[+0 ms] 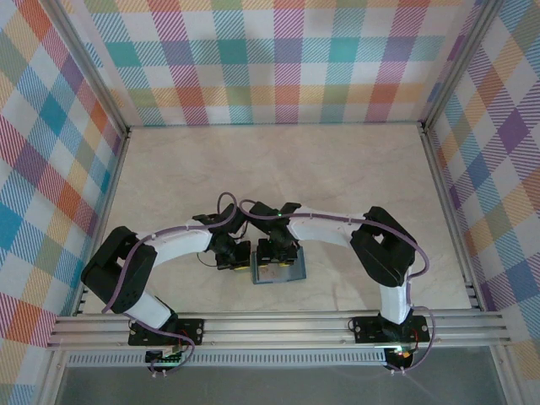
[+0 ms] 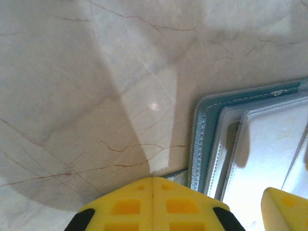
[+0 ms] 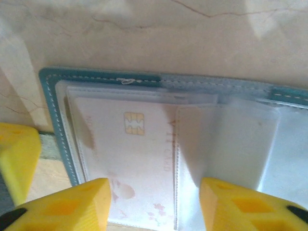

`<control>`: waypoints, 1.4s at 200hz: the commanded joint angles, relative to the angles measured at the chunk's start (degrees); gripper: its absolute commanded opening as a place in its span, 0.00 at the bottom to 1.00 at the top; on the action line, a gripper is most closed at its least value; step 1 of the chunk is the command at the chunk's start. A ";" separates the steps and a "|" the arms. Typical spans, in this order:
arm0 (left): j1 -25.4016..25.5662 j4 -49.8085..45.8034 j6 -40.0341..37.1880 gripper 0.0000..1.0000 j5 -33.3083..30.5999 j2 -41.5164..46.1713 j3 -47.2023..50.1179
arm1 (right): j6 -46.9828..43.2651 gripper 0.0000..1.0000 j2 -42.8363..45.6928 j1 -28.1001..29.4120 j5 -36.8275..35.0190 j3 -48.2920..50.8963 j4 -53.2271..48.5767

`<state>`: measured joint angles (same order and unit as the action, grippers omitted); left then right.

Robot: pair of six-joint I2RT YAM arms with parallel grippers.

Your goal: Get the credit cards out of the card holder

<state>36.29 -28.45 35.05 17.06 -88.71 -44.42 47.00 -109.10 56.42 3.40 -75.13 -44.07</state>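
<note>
Right fingers (image 3: 236, 204) stand partly spread, pinching nothing, one tip either side of the pink card (image 3: 130, 159) and low over the open holder (image 3: 53, 96). Left fingers (image 2: 137, 192) are pressed together, their tip at the holder's left edge, apparently pinning it to the surface (image 2: 72, 96); contact cannot be confirmed. The pink card lies in a holder pocket, chip face up. Step in hand: first extraction, card not yet gripped. Next move: close on the card's edge and slide it out with the holder held flat.
</note>
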 commanded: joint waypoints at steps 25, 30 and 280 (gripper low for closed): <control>-0.70 -3.47 -1.40 0.04 -1.45 -0.51 0.78 | -1.85 0.63 -1.55 1.05 -7.22 -3.91 -9.63; -0.70 -3.61 -1.48 0.04 -1.63 -0.50 0.77 | -1.91 0.64 -1.56 1.05 -7.78 -4.20 -10.31; -0.79 -5.46 -1.92 0.04 -1.59 0.54 -2.29 | -0.36 0.70 8.33 -1.03 -10.90 7.94 -6.88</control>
<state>36.16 -30.04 34.61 16.86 -88.75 -45.06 45.67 -105.36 55.83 -9.47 -68.71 -52.73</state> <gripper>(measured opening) 0.052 0.699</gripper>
